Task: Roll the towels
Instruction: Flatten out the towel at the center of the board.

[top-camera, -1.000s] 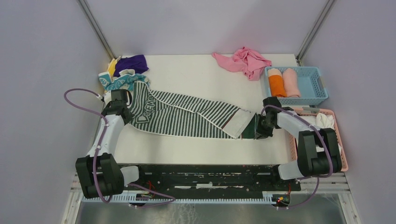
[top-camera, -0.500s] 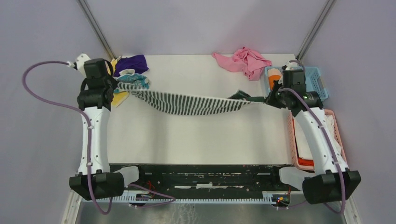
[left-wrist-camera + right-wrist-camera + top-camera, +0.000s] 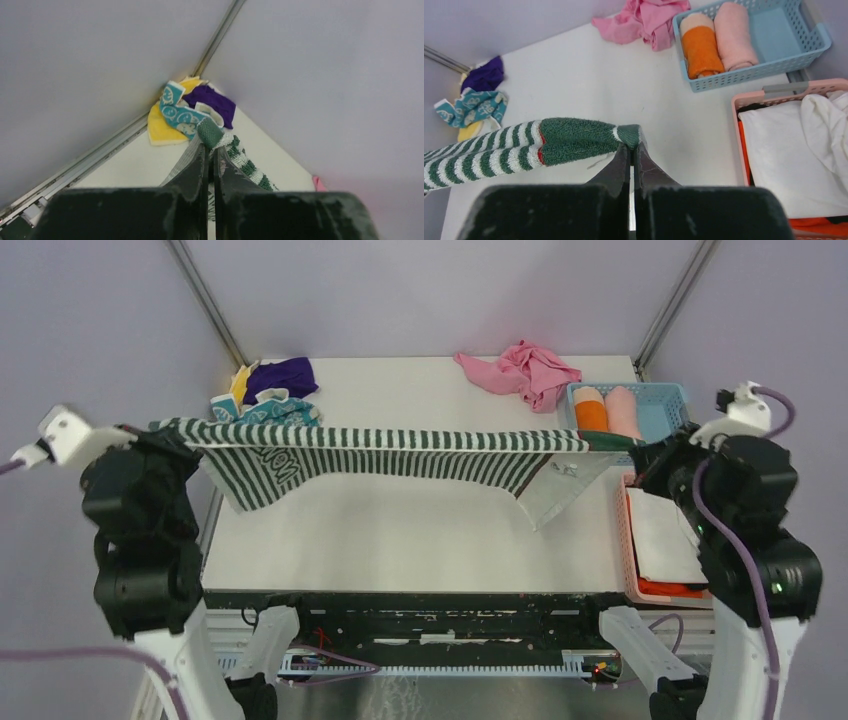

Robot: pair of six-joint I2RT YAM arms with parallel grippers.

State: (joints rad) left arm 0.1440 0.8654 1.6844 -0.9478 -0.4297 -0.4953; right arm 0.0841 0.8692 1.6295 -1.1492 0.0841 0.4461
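The green-and-white striped towel (image 3: 400,455) hangs stretched in the air across the table, its lower edge sagging. My left gripper (image 3: 172,428) is shut on its left corner (image 3: 211,132). My right gripper (image 3: 628,444) is shut on its dark green right corner (image 3: 629,135). In the wrist views the left gripper (image 3: 211,147) and right gripper (image 3: 631,145) each pinch terry cloth at the fingertips. The teal-and-white towel (image 3: 262,412), the yellow towel (image 3: 240,380) and the purple towel (image 3: 285,375) lie bunched in the back left corner.
A crumpled pink cloth (image 3: 525,370) lies at the back. A blue basket (image 3: 680,415) at the back right holds an orange roll (image 3: 701,50) and a pink roll (image 3: 734,35). A pink basket (image 3: 628,530) on the right holds white fabric (image 3: 794,160).
Both arms rose and pulled apart, lifting the striped towel off the table and stretching it. The right gripper shut on its corner.
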